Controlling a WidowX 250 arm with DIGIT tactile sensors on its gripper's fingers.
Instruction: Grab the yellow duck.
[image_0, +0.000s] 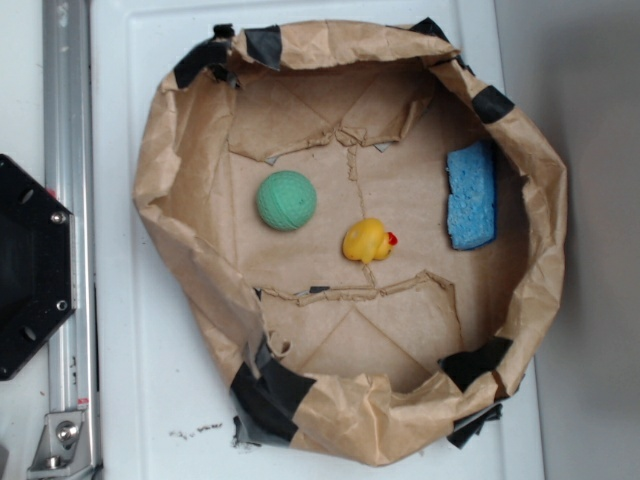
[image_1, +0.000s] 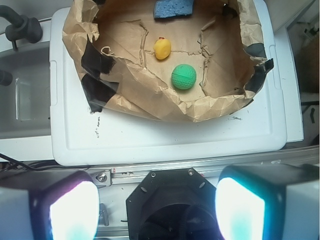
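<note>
1. The yellow duck (image_0: 367, 240) is seen lying on the floor of a brown paper nest (image_0: 190, 140), roughly at its centre, with the red beak turned toward the blue sponge (image_0: 471, 196).
2. A green ball (image_0: 286, 200) is found just beside the duck on the side away from the beak — near, not touching; the sponge lies farther off, against the paper wall.
3. The nest is carried by a white bench (image_0: 130, 330).
4. In the wrist view the fingers (image_1: 73, 209) are shown spread wide and empty, near the arm's black base, outside the nest.
5. From the gripper (image_1: 156, 210) the duck (image_1: 162, 49) lies straight ahead and well apart, past the near paper rim, slightly beyond the ball (image_1: 183, 76) — a forward reach over that rim is judged necessary.
</note>
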